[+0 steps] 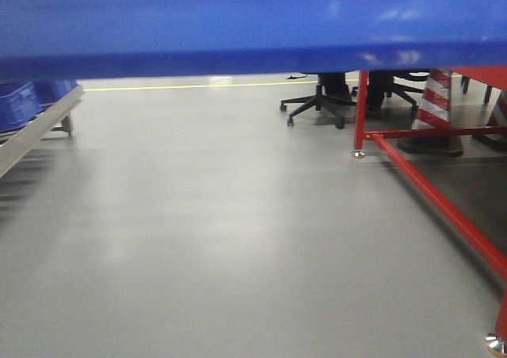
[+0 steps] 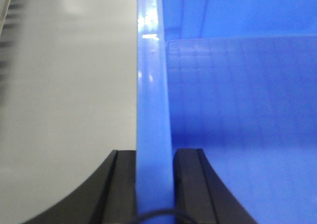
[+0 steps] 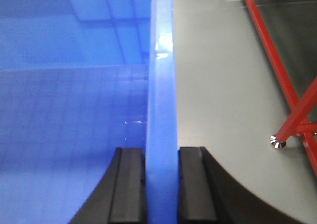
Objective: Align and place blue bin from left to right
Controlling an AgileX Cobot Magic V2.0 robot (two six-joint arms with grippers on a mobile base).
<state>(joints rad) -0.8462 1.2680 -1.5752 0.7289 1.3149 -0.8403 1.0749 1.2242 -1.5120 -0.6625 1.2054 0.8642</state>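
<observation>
Black fingers of the left tool pinch a thin wall of the blue bin, one finger on each face. The right tool clamps the opposite wall the same way, so both tools are narrowed onto the plastic. Carried between the two arms, the bin sits clear of the grey floor, and its blue wall and lower edge fill the top of the front view. Beyond it are a red metal frame at right, black office chairs farther back, and more blue crates on a rack at far left.
</observation>
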